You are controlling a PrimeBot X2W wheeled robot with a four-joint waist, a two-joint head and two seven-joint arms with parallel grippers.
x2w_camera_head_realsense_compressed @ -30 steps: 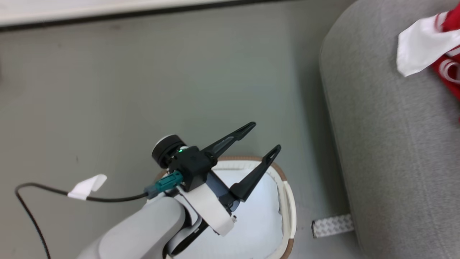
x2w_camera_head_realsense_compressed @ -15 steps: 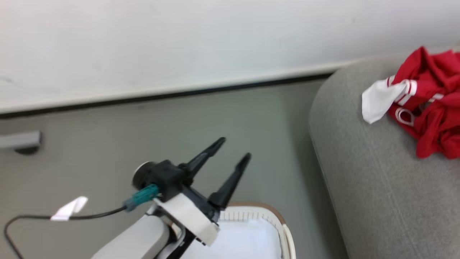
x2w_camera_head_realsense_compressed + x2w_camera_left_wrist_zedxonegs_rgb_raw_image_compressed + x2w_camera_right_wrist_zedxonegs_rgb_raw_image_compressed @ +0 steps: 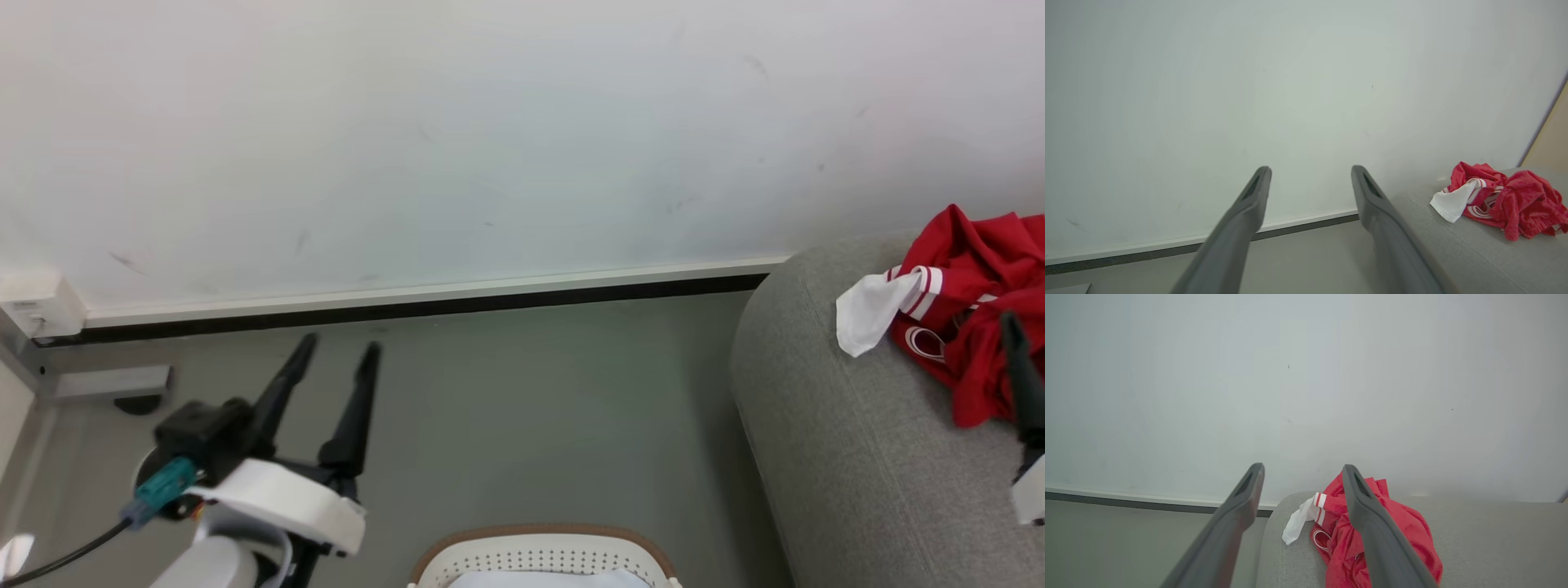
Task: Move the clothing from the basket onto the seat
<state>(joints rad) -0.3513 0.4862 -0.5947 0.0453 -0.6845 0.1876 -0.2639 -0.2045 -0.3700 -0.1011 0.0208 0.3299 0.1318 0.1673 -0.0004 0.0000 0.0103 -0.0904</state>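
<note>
One heap of the clothing [image 3: 980,310] lies on the seat [image 3: 816,425], close to its rounded corner by the wall, a white flap reaching toward the seat's edge. In the head view the basket [image 3: 543,532] stands on the floor beside the seat, showing its far rim and a pale strip of its inside. No red is visible in that strip, but the rest is cut off, so I cannot tell whether it is quite empty. The left gripper [image 3: 337,353] hangs over the floor, well apart from the basket, fingers spread and holding nothing. One dark finger [image 3: 1019,376] rises at the right edge, in front of the heap.

Seen from the left wrist, the left gripper [image 3: 1310,171] points at the wall, jaws parted and bare. The clothing [image 3: 1498,200] sits off to the right on the seat [image 3: 1453,253], and this view shows the heap whole.

From the right wrist, the right gripper [image 3: 1302,467] is likewise parted and empty, aimed at the wall, with the clothing [image 3: 1404,526] on the seat [image 3: 1494,539] low in view.

By my judgement the move is done or nearly so. What remains is a look into the basket.
</note>
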